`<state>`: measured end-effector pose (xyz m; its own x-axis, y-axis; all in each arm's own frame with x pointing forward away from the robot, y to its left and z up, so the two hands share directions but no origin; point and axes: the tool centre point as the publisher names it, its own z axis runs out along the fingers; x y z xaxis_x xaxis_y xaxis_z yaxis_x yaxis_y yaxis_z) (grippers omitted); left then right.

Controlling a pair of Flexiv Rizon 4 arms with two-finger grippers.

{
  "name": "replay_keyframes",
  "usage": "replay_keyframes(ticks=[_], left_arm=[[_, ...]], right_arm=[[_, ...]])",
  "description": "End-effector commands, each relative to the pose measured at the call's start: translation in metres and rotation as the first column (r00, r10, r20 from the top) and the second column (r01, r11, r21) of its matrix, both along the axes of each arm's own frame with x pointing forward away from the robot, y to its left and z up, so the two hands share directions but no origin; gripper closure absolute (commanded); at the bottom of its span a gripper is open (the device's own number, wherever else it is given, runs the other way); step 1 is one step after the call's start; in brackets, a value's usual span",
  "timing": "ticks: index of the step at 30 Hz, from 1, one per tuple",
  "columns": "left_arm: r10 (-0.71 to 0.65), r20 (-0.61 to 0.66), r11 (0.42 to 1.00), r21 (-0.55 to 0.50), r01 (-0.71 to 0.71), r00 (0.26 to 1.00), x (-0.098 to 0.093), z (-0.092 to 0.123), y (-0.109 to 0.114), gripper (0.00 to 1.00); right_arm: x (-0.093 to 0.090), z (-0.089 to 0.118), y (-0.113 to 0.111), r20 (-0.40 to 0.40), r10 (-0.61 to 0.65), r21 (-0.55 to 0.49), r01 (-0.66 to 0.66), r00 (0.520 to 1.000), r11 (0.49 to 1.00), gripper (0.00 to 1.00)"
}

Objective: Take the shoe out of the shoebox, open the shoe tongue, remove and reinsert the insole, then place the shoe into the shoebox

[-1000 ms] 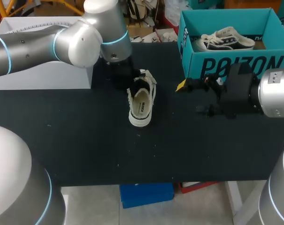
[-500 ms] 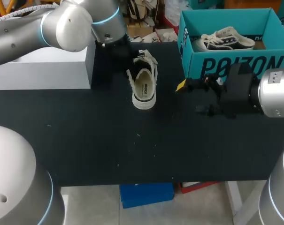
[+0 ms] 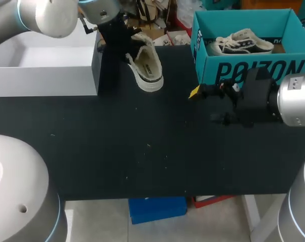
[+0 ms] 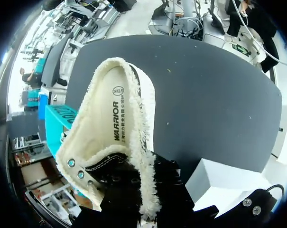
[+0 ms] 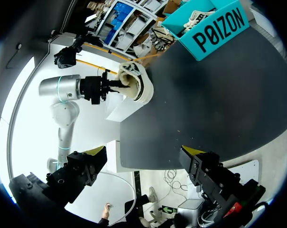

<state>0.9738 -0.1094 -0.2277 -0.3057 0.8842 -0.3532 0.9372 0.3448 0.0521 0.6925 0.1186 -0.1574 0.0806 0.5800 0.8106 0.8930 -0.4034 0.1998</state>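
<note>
— What is beside the white box [image 3: 46,75]?
— The left gripper [image 4: 145,199] clamps the shoe [image 3: 144,64], lifted off the table [image 3: 142,151].
— And the right gripper [image 5: 144,154]?
— Its fingers stand wide, empty (just before the teal shoebox [image 3: 243,73], where a second shoe [image 3: 240,43] lies).

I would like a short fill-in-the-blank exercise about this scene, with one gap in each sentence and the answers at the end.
1. The left pincer is ___ on the shoe, holding it off the table.
2. The right pincer is ___ and holds nothing.
3. The teal box contains ___ other shoe.
4. The white box stands on the robot's ___ side.
Answers: shut; open; one; left.
</note>
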Motion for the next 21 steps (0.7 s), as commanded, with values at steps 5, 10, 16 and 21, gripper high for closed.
replay_keyframes(ticks=[5,10,16,21], left_arm=[[0.233,0.029,0.97,-0.08,-0.23,0.972,0.005,0.031,0.103,1.0],[0.382,0.006,0.919,-0.112,-0.379,0.924,0.015,0.03,0.169,1.0],[0.502,-0.009,0.858,-0.115,-0.5,0.865,0.024,0.026,0.238,1.0],[0.577,-0.028,0.81,-0.108,-0.576,0.816,0.031,0.015,0.287,1.0]], right_arm=[[-0.001,0.0,0.0,0.0,-0.001,-0.001,0.001,1.0,1.0,0.0],[-0.001,0.0,0.0,0.0,-0.001,-0.001,0.001,1.0,1.0,0.0],[-0.001,0.0,0.0,0.0,-0.001,-0.001,0.001,1.0,1.0,0.0],[-0.001,0.0,0.0,0.0,-0.001,-0.001,0.001,1.0,1.0,0.0]])
